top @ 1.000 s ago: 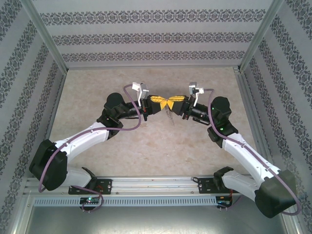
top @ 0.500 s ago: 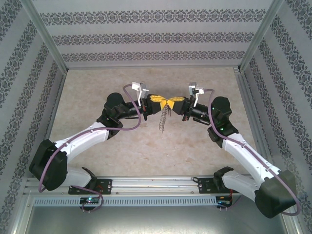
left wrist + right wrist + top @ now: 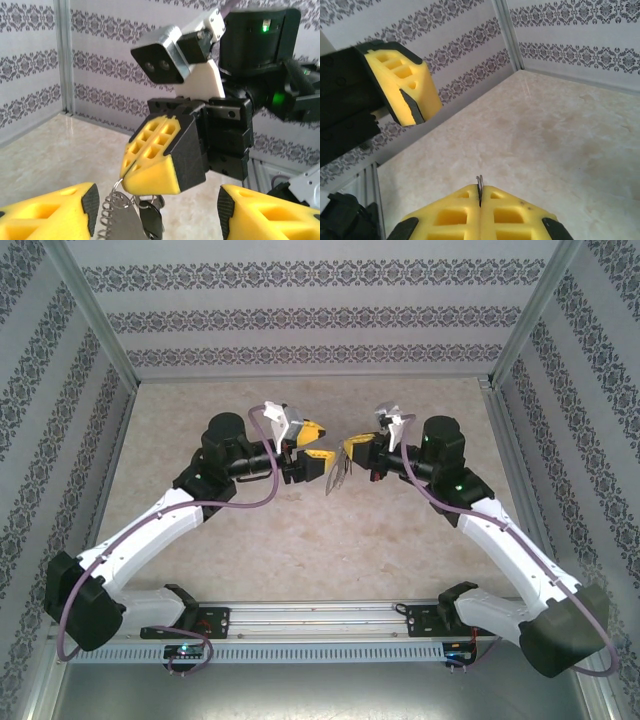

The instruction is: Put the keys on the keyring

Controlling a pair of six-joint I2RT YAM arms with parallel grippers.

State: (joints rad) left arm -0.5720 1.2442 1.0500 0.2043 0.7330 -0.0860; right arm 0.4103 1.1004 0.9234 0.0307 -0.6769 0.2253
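From above: reaching in from 7 o'clock with the left gripper (image 3: 312, 446), holding its jaws apart, one yellow finger toward 12 o'clock and the other toward 6. Reaching in from 5 o'clock with the right gripper (image 3: 352, 450), pressing its jaws together on the top of the keyring (image 3: 335, 476). Dangling the keyring in the air over the tabletop (image 3: 400, 540), a little toward 12 o'clock from its centre, between the two grippers and just beside the left one's lower finger. Not making out the key at this size.

From the left wrist: showing that gripper's own fingers (image 3: 50, 212) at 7 and 5 o'clock, spread wide. Facing the right gripper (image 3: 142, 172) at the centre, clamping shut on the keyring's upper end. Hanging the keyring down at 6 o'clock, between the two spread fingers, with its row of small rings along the 9 o'clock edge, very near the 7 o'clock finger; touching it or not, impossible telling. Carrying the key (image 3: 151, 220), black-headed, just at 3 o'clock of the loop.

From the right wrist: showing its own fingers at 6 o'clock pressed flat together, pinching a thin sliver of the keyring's grey metal in the seam. Catching one finger of the left gripper at 10 o'clock, well apart.
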